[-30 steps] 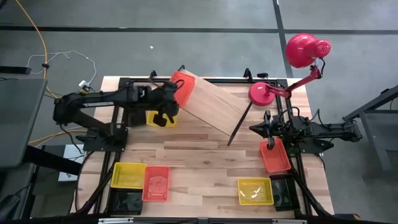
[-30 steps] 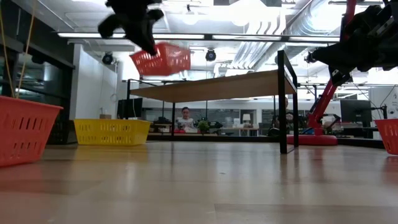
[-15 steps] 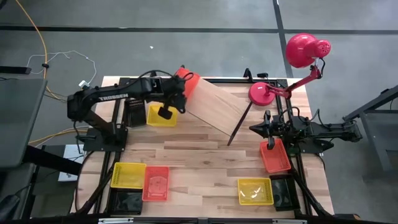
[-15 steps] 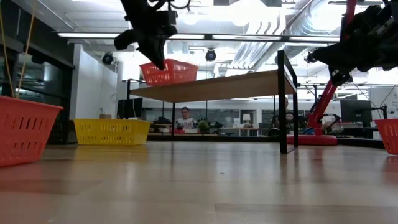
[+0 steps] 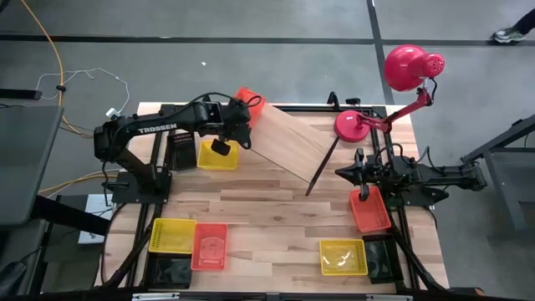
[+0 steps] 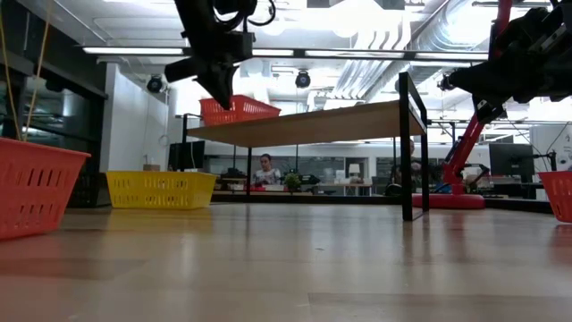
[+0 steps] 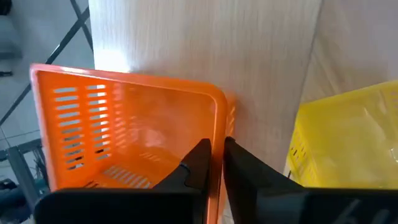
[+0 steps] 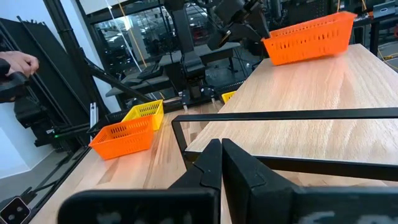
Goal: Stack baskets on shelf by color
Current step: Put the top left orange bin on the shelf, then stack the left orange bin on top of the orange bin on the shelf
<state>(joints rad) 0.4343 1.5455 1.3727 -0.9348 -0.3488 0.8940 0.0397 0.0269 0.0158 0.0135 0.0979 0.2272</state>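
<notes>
My left gripper [image 7: 214,146] is over the far left end of the light wood shelf [image 5: 288,142], shut on an orange-red basket [image 5: 249,99]. In the low view that basket [image 6: 239,110] sits on the shelf's left end [image 6: 313,123], below the gripper [image 6: 219,88]. My right gripper [image 8: 221,146] waits shut by the shelf's right end [image 8: 298,93], beside another orange-red basket [image 5: 369,209] on the table. A yellow basket [image 5: 216,155] stands on the table under the left arm. My left gripper pinches the orange-red basket's side wall at the rim, close to a corner [image 7: 219,115]. One finger [image 7: 196,158] is inside the basket and the other [image 7: 239,158] outside. The fingers come from above. The basket's bottom rests on the shelf board [image 7: 217,43].
A yellow [image 5: 171,236], an orange-red [image 5: 209,247] and a black basket [image 5: 171,269] lie at the near left. A yellow [image 5: 343,257] and a black one [image 5: 380,263] lie at the near right. A red desk lamp [image 5: 401,75] stands at the far right corner.
My left gripper has carried the orange-red basket toward the table's far edge and down. The basket was in the air above the shelf's left end; now it sits on the board. The right arm has kept still.
</notes>
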